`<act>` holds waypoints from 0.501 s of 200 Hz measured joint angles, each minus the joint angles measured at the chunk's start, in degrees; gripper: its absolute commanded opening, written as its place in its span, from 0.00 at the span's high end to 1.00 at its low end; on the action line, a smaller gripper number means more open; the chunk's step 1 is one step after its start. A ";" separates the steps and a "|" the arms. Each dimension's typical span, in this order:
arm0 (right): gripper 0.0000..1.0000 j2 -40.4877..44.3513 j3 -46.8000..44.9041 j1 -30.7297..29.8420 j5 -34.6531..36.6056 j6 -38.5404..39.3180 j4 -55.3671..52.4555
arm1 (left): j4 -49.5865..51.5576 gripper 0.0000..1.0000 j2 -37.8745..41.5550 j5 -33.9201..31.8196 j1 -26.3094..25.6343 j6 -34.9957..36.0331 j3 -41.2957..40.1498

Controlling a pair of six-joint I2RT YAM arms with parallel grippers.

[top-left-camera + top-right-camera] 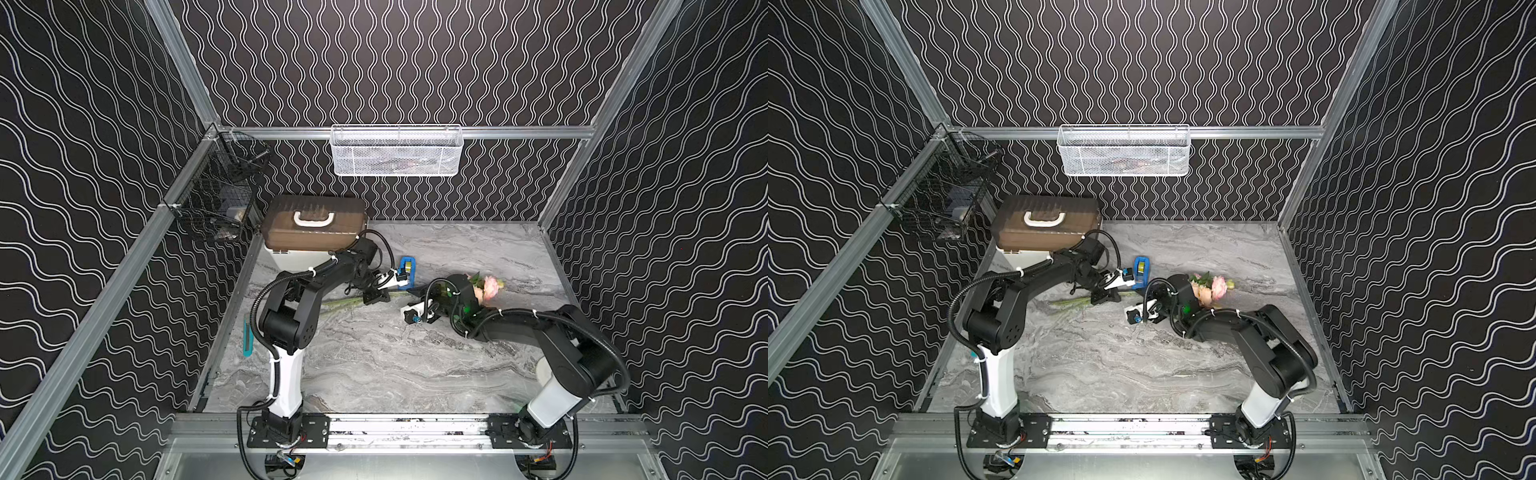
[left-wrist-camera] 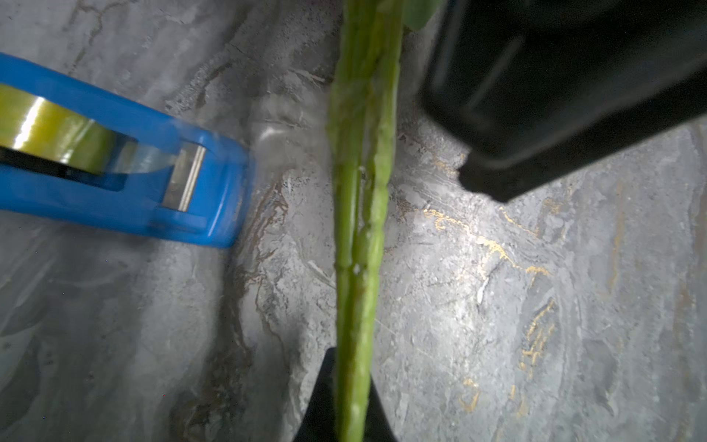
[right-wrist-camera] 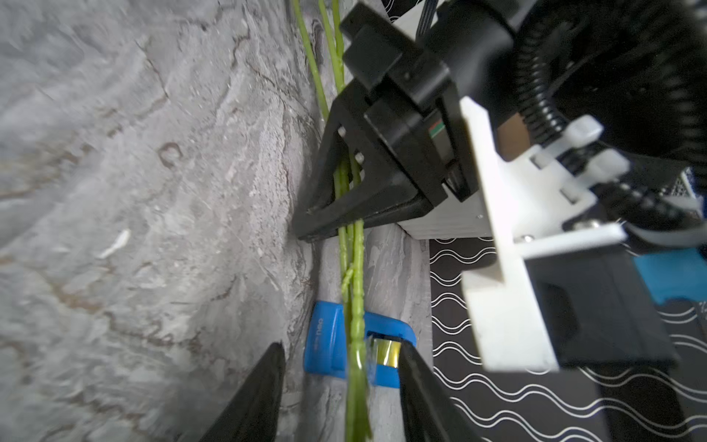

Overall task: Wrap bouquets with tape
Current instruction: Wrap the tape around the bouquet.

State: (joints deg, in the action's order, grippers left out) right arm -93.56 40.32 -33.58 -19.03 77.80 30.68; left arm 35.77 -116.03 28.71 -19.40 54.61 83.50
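Black wire basket (image 1: 216,195) hangs on the left wall. Teal cutter (image 1: 248,336) lies at the left edge of the worktop (image 1: 415,365). Brown lidded case (image 1: 316,224) with a white handle sits back left. Left arm reaches toward the middle; left end effector (image 1: 376,297) points down at the worktop, fingers together and clamped on the stems (image 2: 359,229) of the bouquet (image 1: 1208,286). The right wrist view shows the stems running through that grip. White mesh basket (image 1: 395,151) hangs on the back rail. Blue dispenser (image 1: 1140,270) stands just behind the left end effector with the yellowish tape (image 2: 49,130) roll in it, its cutter end facing the stems; near them, contact cannot be told. Bouquet lies across mid-worktop, stem ends left, pink and cream blooms (image 1: 489,287) right. Right end effector (image 3: 340,356) straddles the stems between the left grip and the blooms, fingers apart, one on each side, neither touching in its wrist view. Right arm covers part of the leaves.
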 measured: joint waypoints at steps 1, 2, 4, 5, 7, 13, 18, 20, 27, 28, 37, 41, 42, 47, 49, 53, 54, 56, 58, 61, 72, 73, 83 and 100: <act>0.51 0.44 -0.09 0.00 -0.02 -0.28 -0.48 | -0.11 1.00 0.02 -0.02 -0.02 -0.07 -0.04; 0.51 0.66 -0.11 0.00 -0.02 -0.42 -0.72 | -0.20 1.00 0.04 -0.04 -0.02 -0.15 -0.11; 0.51 1.29 -0.20 0.00 -0.07 -0.81 -1.40 | -0.44 1.00 0.13 -0.09 -0.04 -0.42 -0.28; 0.51 1.73 -0.22 0.00 -0.13 -1.03 -1.79 | -0.52 1.00 0.15 -0.11 -0.04 -0.48 -0.33; 0.51 2.47 -0.24 0.02 -0.17 -1.36 -2.54 | -0.68 1.00 0.24 -0.17 -0.09 -0.50 -0.48; 0.52 4.39 -0.20 0.11 -0.20 -2.43 -4.31 | -1.14 1.00 0.42 -0.35 -0.17 -0.50 -0.85; 0.53 6.12 -0.04 0.11 -0.22 -3.23 -6.03 | -1.62 1.00 0.55 -0.55 -0.28 -0.50 -1.14; 0.53 6.82 0.07 0.11 -0.28 -3.58 -6.75 | -1.77 1.00 0.61 -0.70 -0.35 -0.50 -1.27; 0.54 9.20 0.59 0.11 -0.39 -4.74 -9.57 | -2.49 1.00 0.96 -1.29 -0.63 -0.50 -1.79; 0.54 9.66 0.70 0.11 -0.37 -5.05 -10.19 | -2.60 1.00 1.01 -1.33 -0.68 -0.50 -1.84; 0.55 12.11 1.51 0.11 -0.37 -6.54 -13.66 | -3.52 1.00 1.62 -2.03 -1.09 -0.46 -2.71; 0.55 13.18 2.01 0.11 -0.37 -7.23 -15.21 | -4.00 1.00 2.03 -2.34 -1.31 -0.46 -3.23; 0.56 13.51 2.23 0.11 -0.35 -7.50 -15.80 | -4.13 1.00 2.10 -2.38 -1.33 -0.46 -3.34; 0.56 14.40 3.06 0.11 -0.31 -8.39 -17.75 | -4.79 1.00 2.54 -2.82 -1.49 -0.46 -3.98; 0.57 14.60 3.34 0.11 -0.26 -8.55 -18.29 | -5.14 1.00 2.75 -2.99 -1.60 -0.46 -4.28; 0.58 15.13 4.20 0.13 0.02 -9.22 -19.80 | -5.79 1.00 3.10 -3.41 -1.70 -0.46 -4.79; 0.58 15.17 4.37 0.15 0.07 -9.35 -20.04 | -6.05 1.00 3.26 -3.54 -1.77 -0.46 -5.03; 0.58 15.34 4.83 0.20 0.22 -9.73 -20.81 | -6.56 1.00 3.45 -3.80 -1.90 -0.46 -5.40; 0.59 15.45 5.29 0.22 0.35 -9.99 -21.59 | -6.88 1.00 3.58 -4.04 -1.95 -0.46 -5.62; 0.60 15.56 5.99 0.28 0.44 -10.36 -22.49 | -7.43 1.00 3.87 -4.57 -1.99 -0.46 -6.10; 0.62 15.47 8.83 0.85 0.70 -11.80 -26.18 | -10.14 1.00 5.01 -6.49 -2.38 -0.46 -8.20; 0.62 15.45 8.98 0.92 0.74 -11.91 -26.38 | -10.32 1.00 5.09 -6.64 -2.40 -0.46 -8.35; 0.61 14.69 11.61 1.84 0.76 -13.44 -29.05 | -12.85 1.00 6.36 -8.63 -2.71 -0.37 -10.47; 0.57 12.33 15.89 3.67 0.74 -16.70 -32.44 | -17.29 1.00 8.59 -11.61 -3.08 0.37 -13.66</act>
State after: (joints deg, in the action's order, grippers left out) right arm -81.23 56.21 -29.91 -18.28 61.10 -1.76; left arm 18.48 -107.44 17.10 -22.48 54.98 69.84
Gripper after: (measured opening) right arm 0.402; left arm 0.081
